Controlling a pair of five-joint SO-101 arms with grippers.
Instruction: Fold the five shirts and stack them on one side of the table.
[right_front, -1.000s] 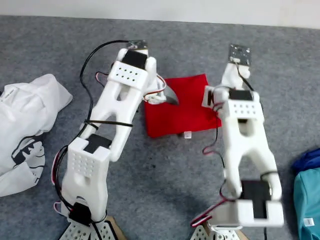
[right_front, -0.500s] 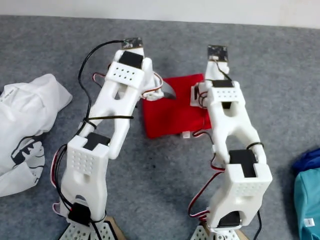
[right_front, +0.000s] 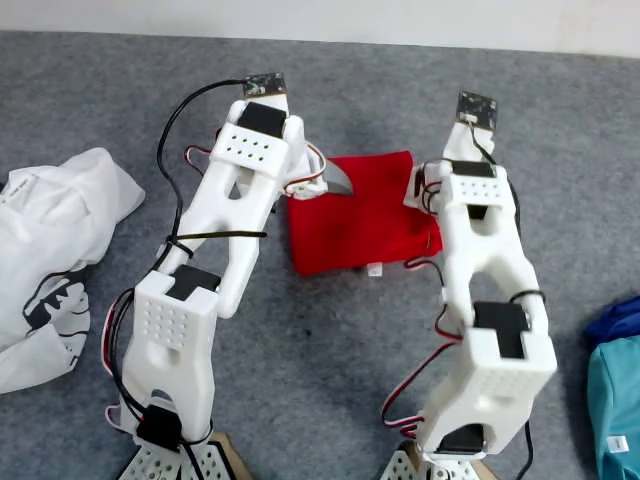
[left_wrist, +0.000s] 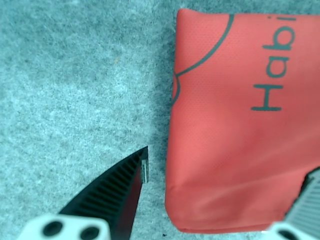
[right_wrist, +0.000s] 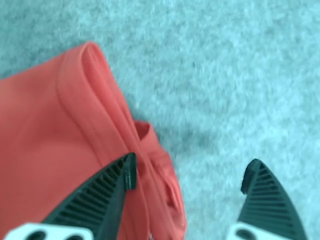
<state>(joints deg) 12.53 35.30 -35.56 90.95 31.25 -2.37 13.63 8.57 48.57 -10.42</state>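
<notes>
A folded red shirt (right_front: 360, 215) lies on the grey carpet in the middle of the table, between the two arms. My left gripper (right_front: 326, 188) hangs over its left edge. In the left wrist view the gripper (left_wrist: 225, 177) is open, its fingers straddling a corner of the red shirt (left_wrist: 240, 125), whose dark print shows. My right gripper (right_front: 432, 188) is at the shirt's right edge. In the right wrist view it (right_wrist: 190, 175) is open just above the carpet, one fingertip (right_wrist: 129, 174) over the red shirt's (right_wrist: 50, 150) folded hem, the other over bare carpet.
A crumpled white shirt (right_front: 55, 250) with a dark print lies at the table's left side. A teal shirt (right_front: 615, 400) and a blue one (right_front: 615, 320) lie at the right edge. Bare grey carpet (right_front: 340, 350) spreads in front of the red shirt.
My right arm swung left over the red shirt, then came back to its right edge; the shirt's right edge hardly shifted. The left arm edged slightly left.
</notes>
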